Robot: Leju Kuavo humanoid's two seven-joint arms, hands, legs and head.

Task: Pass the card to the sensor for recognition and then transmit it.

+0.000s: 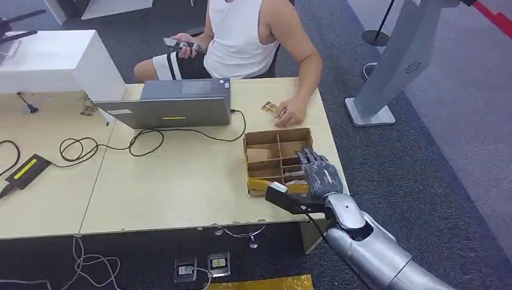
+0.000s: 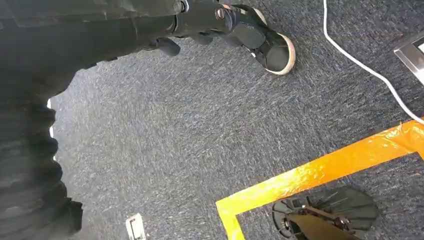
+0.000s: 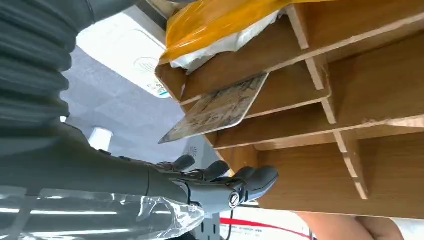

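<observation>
The task looks barely begun. The card (image 3: pixel 218 107) leans in one of the slots of the wooden divider box (image 1: pixel 256 140), which sits on the right part of the table (image 1: pixel 181 181), and nothing in the pictures shows it lifted free — so picking it up, presenting it to the sensor and handing it on all appear to be left. I cannot pick out which object is the sensor; a white surface with a printed mark lies beyond the box in the right wrist view and may be it, though that is a guess. The right hand (image 1: pixel 318 172) reaches in from the near right corner of the table and hangs over the near right compartments of the box, palm down, forearm angled up from below. In the right wrist view its dark fingers (image 3: pixel 235 182) are extended and lightly curled beside the box wall, holding nothing, with the card near them but apart; I judge the hand empty and unclenched, poised to close on the card. The left hand: its wrist camera looks down at carpet and orange floor tape (image 2: pixel 320 172), so I cannot tell how its fingers lie. On the far side of the table a seated person rests a hand (image 1: pixel 290 113) next to a second small card (image 1: pixel 269 109), near a grey laptop (image 1: pixel 166 104).
</observation>
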